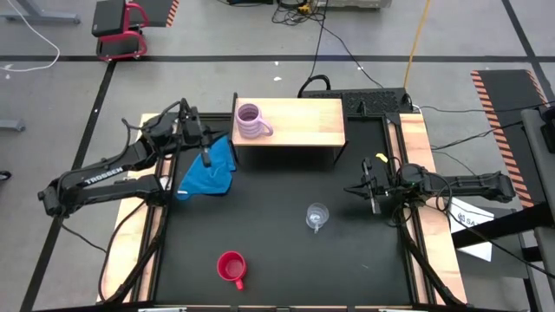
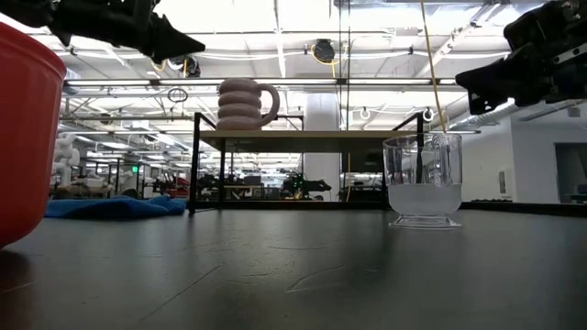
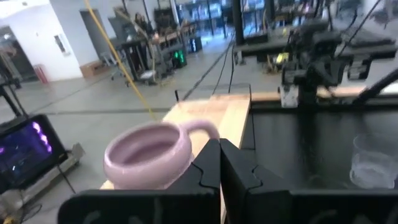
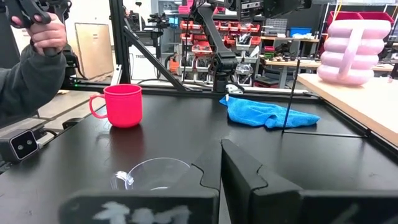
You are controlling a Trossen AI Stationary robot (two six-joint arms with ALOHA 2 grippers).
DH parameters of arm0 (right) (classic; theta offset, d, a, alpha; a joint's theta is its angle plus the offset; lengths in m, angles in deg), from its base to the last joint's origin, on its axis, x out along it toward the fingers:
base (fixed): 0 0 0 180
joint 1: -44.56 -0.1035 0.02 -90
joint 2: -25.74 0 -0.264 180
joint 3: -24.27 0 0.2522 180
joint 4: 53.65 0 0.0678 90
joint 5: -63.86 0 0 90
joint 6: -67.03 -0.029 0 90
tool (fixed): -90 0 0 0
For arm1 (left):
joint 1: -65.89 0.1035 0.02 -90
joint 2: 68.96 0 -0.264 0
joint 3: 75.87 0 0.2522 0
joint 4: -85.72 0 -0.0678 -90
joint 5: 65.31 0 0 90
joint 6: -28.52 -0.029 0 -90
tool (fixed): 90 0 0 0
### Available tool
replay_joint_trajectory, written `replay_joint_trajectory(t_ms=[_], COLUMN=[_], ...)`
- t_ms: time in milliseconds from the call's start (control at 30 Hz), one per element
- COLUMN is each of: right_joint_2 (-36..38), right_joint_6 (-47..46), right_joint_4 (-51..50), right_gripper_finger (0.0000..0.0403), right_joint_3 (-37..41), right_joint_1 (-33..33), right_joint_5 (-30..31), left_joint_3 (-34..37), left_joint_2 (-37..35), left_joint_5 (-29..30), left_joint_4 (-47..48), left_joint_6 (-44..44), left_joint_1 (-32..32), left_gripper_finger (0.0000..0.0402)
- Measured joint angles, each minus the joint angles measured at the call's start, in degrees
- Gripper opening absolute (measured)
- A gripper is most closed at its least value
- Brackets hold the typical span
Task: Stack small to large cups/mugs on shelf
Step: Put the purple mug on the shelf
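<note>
Left gripper (image 1: 205, 159): fingers together, empty, centre-left of the high view, over the blue cloth (image 1: 208, 173).
Lilac mug (image 1: 251, 121): just right of it, on the shelf (image 1: 303, 121) at its left end.
Right gripper (image 1: 371, 201): fingers together, empty, centre-right.
Glass cup (image 1: 317, 215): just left of it.
Red mug (image 1: 231, 268): lower centre, well apart from both.

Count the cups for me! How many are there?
3. The ribbed lilac-pink mug stands on the light-wood shelf; the clear glass cup and the red mug stand apart on the black table.
</note>
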Motion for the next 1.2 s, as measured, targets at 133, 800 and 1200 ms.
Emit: replay_joint_trajectory(t_ms=[133,800,1200], right_joint_2=[0.02,-16.74,-35.15], right_joint_6=[-0.29,-5.63,-5.43], right_joint_4=[0.05,11.63,12.78], right_gripper_finger=[0.0,0.0,0.0], right_joint_3=[0.0,-7.74,-19.17], right_joint_1=[0.0,4.42,9.78], right_joint_5=[0.0,9.01,4.02], left_joint_3=[0.0,0.0,0.0], left_joint_2=[-0.48,-0.52,-0.52], left_joint_5=[-1.68,-2.79,-2.98], left_joint_4=[-0.49,0.43,2.2], left_joint_6=[0.31,1.92,-0.01], left_joint_1=[-0.02,-0.02,-0.02], left_gripper_finger=[0.0001,0.0007,0.0003])
